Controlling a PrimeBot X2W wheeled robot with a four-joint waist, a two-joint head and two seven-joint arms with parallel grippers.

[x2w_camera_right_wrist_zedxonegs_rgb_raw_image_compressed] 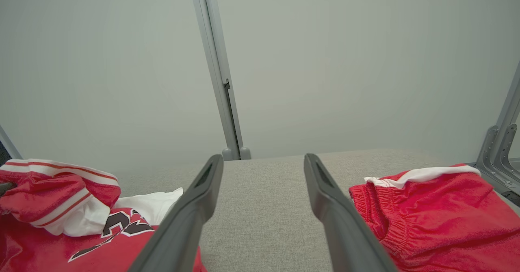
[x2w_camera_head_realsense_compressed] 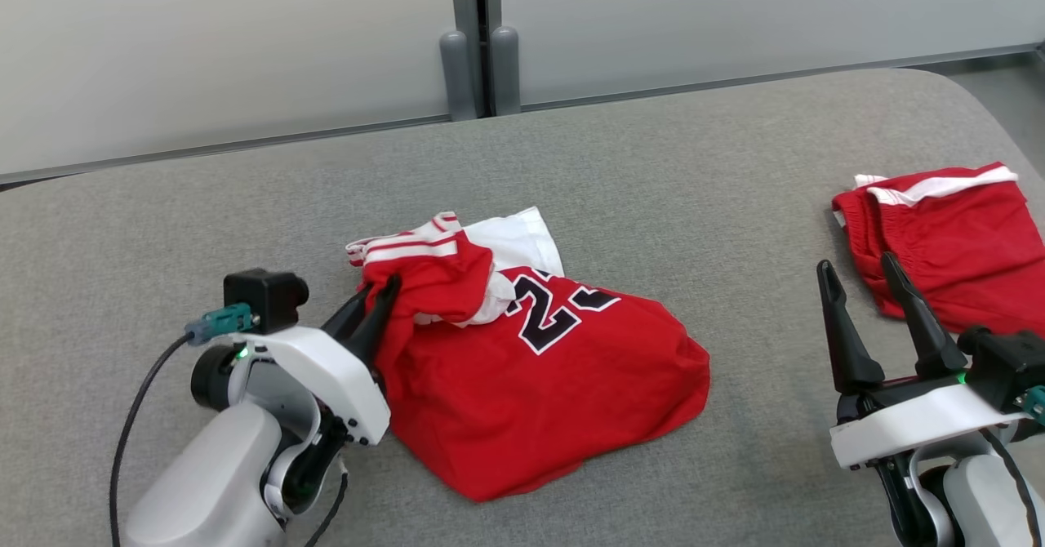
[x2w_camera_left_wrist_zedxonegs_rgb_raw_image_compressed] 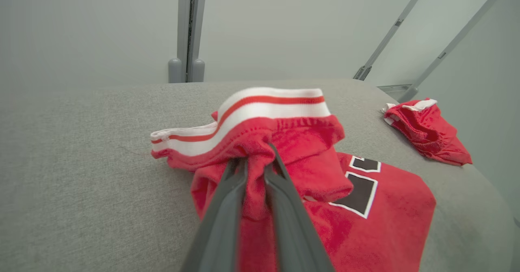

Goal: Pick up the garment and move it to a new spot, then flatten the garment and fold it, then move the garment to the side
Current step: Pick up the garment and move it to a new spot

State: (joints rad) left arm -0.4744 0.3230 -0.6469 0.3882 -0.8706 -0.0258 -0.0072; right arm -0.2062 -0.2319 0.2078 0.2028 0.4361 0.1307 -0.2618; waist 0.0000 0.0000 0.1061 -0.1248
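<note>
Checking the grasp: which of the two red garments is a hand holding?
The numbered jersey, pinched near its collar end by the left hand. The red shorts lie unheld beside the open right hand.

Probably a lab: grey fabric-covered table (x2w_camera_head_realsense_compressed: 245, 204), plain pale partition panels (x2w_camera_head_realsense_compressed: 204, 41), metal posts (x2w_camera_head_realsense_compressed: 478, 61)

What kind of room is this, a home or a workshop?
Probably a lab or test booth, not a home: a grey fabric-covered table, plain pale partition panels on metal posts, and a red jersey and red shorts laid out.
</note>
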